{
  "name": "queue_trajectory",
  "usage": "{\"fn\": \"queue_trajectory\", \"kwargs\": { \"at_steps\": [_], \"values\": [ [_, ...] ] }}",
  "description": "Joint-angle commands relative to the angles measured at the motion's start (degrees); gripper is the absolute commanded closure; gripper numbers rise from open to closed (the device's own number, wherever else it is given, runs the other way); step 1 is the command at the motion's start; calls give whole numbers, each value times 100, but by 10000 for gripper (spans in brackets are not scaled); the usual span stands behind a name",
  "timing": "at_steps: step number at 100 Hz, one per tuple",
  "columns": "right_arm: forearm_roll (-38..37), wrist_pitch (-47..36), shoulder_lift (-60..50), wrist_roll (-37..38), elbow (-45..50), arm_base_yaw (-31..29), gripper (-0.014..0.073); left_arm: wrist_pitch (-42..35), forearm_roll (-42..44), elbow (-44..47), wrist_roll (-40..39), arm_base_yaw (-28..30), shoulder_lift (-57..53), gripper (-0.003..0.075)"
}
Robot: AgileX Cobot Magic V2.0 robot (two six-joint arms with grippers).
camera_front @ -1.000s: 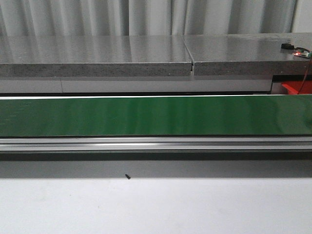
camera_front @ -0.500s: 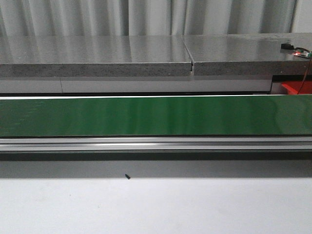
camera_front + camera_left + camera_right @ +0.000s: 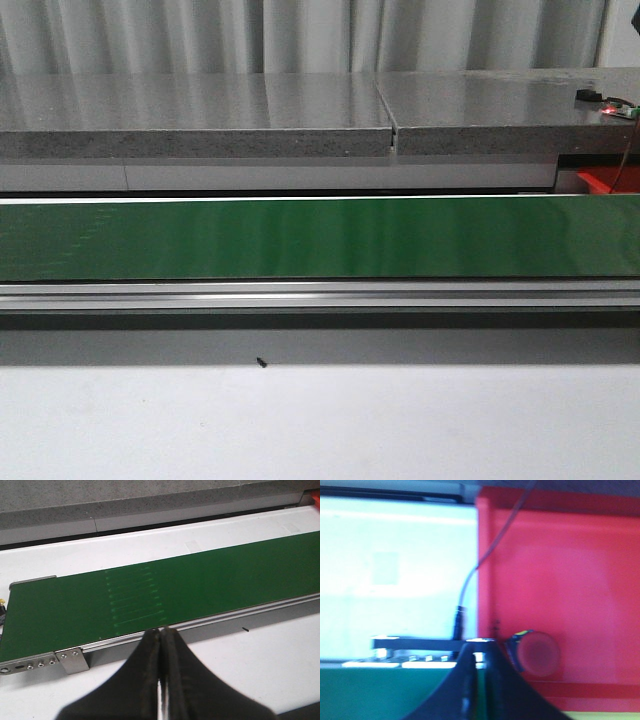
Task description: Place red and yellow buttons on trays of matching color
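Observation:
A red button (image 3: 537, 653) lies on its side in the red tray (image 3: 560, 570), just beside my right gripper (image 3: 479, 652). That gripper is shut and empty over the end of the green belt (image 3: 380, 690). A corner of the red tray (image 3: 603, 181) shows at the far right in the front view. A yellow strip (image 3: 602, 716) at the picture's edge may be the yellow tray. No yellow button is in view. My left gripper (image 3: 162, 630) is shut and empty above the white table, at the near rail of the bare belt (image 3: 150, 590).
The green conveyor belt (image 3: 320, 238) runs across the table with a metal rail (image 3: 320, 295) along its near side. A grey stone ledge (image 3: 200, 120) stands behind it. A dark cable (image 3: 469, 582) rises from the belt's end bracket. A small black speck (image 3: 261, 362) lies on the white table.

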Motion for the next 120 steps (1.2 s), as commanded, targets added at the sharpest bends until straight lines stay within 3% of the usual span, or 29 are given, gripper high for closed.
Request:
{"fn": "queue_trajectory", "kwargs": {
  "at_steps": [1, 42, 120],
  "values": [
    [-68, -200, -530, -21, -7, 209, 660, -410, -107, -150, -59, -49, 48, 739],
    [141, -407, -1907, 113, 1360, 958, 661, -410, -107, -150, -59, -49, 48, 739],
    [435, -513, -5696, 200, 4637, 1019, 661, -410, -107, -150, -59, -49, 48, 739]
  ]
}}
